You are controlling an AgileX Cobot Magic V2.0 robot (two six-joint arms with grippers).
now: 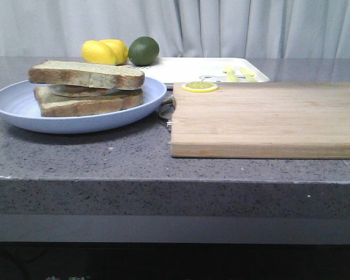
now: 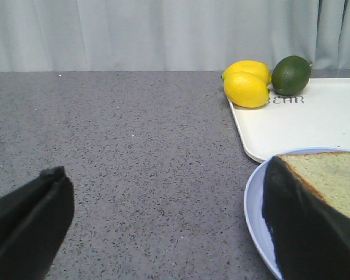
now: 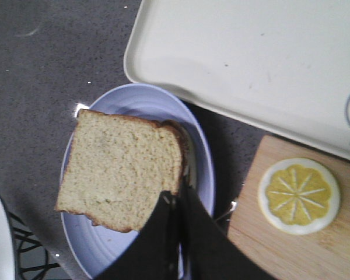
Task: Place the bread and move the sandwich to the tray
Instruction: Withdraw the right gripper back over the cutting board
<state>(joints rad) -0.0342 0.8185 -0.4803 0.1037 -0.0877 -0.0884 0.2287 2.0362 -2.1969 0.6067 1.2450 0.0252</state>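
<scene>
The sandwich (image 1: pixel 84 93) lies on the pale blue plate (image 1: pixel 23 108) at the left: a bottom toast slice, a fried egg layer, and the plain bread (image 1: pixel 87 74) resting on top. No gripper shows in the front view. In the right wrist view my right gripper (image 3: pixel 176 198) is shut and empty above the plate (image 3: pixel 140 96), its tips at the near corner of the bread (image 3: pixel 125 175). My left gripper (image 2: pixel 163 169) is open and well above the counter beside the plate (image 2: pixel 254 198); one finger (image 2: pixel 303 227) overlaps the bread (image 2: pixel 332 175). The white tray (image 1: pixel 186 67) lies behind the plate.
A wooden cutting board (image 1: pixel 268 119) lies right of the plate, with a lemon slice (image 1: pixel 199 87) on its far left corner. Two lemons (image 1: pixel 105 51) and a lime (image 1: pixel 143 51) sit at the tray's far left. Yellow pieces (image 1: pixel 239 73) lie on the tray's right part.
</scene>
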